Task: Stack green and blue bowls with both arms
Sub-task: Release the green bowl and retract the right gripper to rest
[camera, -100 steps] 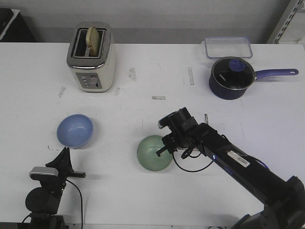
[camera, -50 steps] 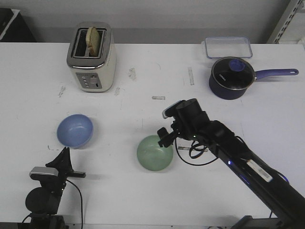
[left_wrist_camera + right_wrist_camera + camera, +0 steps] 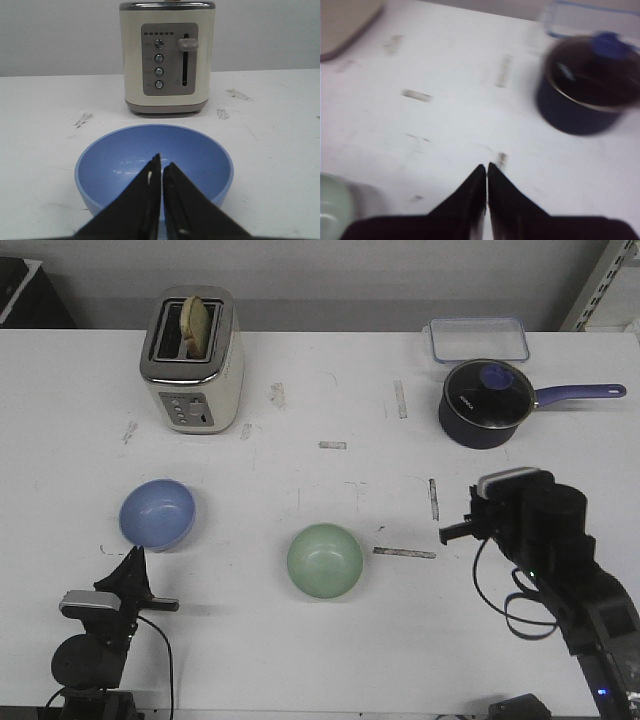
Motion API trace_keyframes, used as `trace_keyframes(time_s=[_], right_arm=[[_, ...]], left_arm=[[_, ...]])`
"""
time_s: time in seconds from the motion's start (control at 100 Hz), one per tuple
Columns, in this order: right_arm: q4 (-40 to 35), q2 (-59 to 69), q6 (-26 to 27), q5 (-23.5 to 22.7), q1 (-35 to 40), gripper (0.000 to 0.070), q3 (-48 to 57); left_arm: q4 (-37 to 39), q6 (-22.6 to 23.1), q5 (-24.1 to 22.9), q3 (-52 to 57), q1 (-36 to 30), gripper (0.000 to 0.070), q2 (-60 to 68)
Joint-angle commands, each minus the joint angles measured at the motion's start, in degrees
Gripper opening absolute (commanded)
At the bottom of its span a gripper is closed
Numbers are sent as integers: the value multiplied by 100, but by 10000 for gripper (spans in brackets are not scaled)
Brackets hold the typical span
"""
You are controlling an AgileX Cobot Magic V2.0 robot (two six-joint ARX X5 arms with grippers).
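Green bowl (image 3: 325, 560) sits alone on the white table (image 3: 300, 660), near the middle and toward the front edge. Nothing is touching it. The blue bowl (image 3: 157, 514) sits well apart from it, over on the left side, and it is the right way up too.

The left gripper (image 3: 161, 172) is low at the front left, just in front of the blue bowl — its two black fingers are pressed together with nothing between them, pointing at the bowl and at the cream toaster (image 3: 168, 55) beyond it.

The right gripper (image 3: 486, 172) is off to the right of the green bowl, not touching it. Its fingers are squeezed together and hold nothing. That wrist view is blurry — it shows the dark saucepan (image 3: 584, 87) ahead.
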Motion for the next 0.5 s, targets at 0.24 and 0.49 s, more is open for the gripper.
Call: trace_keyframes(time_s=[0.24, 0.49], right_arm=[[855, -2229, -236, -142, -671, 0, -2382], [1215, -3458, -254, -391, -669, 0, -3355]], left_arm=[[361, -39, -13, -103, 4, 1, -11], [455, -76, -15, 470, 4, 1, 4]])
